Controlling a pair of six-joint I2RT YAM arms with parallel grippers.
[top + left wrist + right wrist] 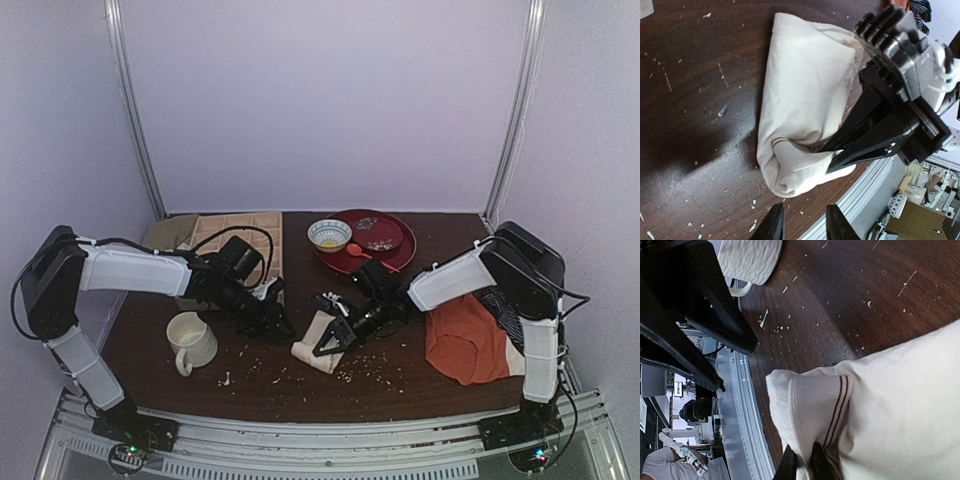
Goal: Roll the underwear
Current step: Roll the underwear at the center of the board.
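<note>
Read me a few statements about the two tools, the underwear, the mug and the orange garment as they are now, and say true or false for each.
1. The right tool is pinched on the underwear. True.
2. The left tool grips the underwear. False: its fingers stand apart with nothing between them.
3. The underwear is spread flat. False: it is gathered into a folded bundle.
4. The mug stands upright. True.
5. The orange garment lies on the robot's right of the underwear. True.
</note>
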